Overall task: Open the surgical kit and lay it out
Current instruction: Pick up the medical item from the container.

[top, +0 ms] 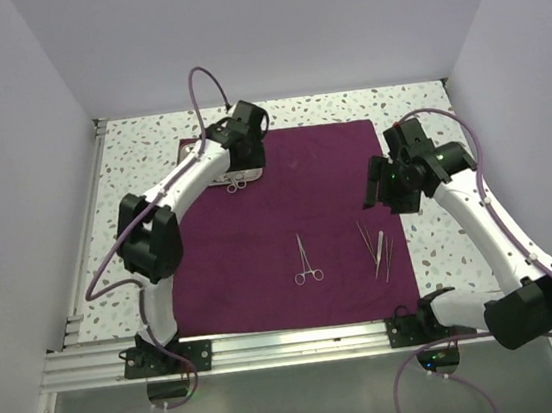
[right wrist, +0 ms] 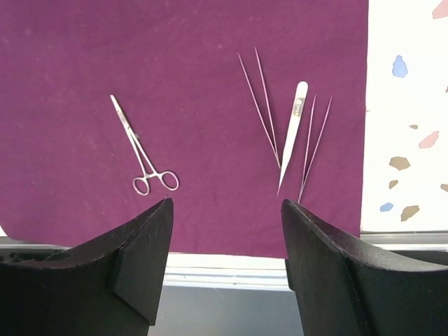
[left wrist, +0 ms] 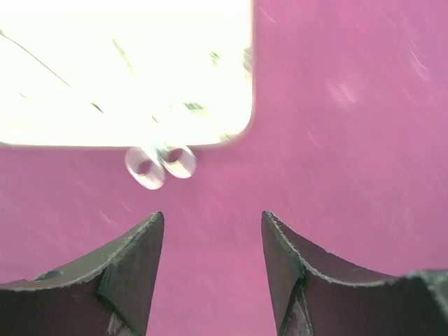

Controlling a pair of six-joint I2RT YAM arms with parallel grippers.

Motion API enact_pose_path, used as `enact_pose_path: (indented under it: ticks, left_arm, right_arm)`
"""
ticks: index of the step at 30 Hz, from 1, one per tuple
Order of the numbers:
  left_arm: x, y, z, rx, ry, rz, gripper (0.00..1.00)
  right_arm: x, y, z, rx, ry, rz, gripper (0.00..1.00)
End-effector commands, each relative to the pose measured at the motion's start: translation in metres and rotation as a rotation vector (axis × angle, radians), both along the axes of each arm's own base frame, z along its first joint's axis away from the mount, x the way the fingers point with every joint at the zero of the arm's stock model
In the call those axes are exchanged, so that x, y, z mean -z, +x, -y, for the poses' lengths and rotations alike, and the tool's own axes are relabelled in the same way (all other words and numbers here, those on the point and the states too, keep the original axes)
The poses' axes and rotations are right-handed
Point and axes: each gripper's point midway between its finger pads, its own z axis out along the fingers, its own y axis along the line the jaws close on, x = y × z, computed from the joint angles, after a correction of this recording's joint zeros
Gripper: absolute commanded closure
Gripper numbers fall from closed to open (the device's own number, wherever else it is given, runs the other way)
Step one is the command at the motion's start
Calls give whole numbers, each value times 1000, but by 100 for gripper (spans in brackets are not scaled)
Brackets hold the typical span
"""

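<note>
The dark purple cloth wrap (top: 303, 178) lies spread flat on the table. At its back left corner sits the shiny steel tray (left wrist: 126, 70), with two silver ring handles (left wrist: 161, 164) poking over its near edge. My left gripper (left wrist: 213, 214) hovers open just short of those rings, holding nothing. Ring-handled scissors (top: 306, 261) (right wrist: 143, 150) lie mid-cloth. To their right lie tweezers (right wrist: 292, 133) (top: 376, 252) between thin silver pairs (right wrist: 259, 98). My right gripper (right wrist: 227, 203) hangs open above the cloth's right edge, empty.
Speckled terrazzo tabletop (top: 415, 109) shows around the cloth, widest at the left and right. An aluminium rail (top: 293, 340) runs along the near edge by the arm bases. White walls close in the left, right and back.
</note>
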Motion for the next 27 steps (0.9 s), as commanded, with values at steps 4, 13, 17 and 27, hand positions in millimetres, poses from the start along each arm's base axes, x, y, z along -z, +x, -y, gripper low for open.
enact_pose_path:
  ticks: [4,13,17,27]
  left_arm:
    - [22,62,-46,-39,106,-5,40]
    - [57,83,-68,-92,120,-70,42]
    - [74,75,-74,-106,124,-107,43]
    - [102,63,-73,-118,76,-168,56]
  right_arm:
    - [-6,19,-1,3,-16,23,33]
    - [3,24,1,-16,-51,-7,33]
    - [6,25,2,-24,-61,-19,33]
    - [10,28,3,-29,-66,-31,33]
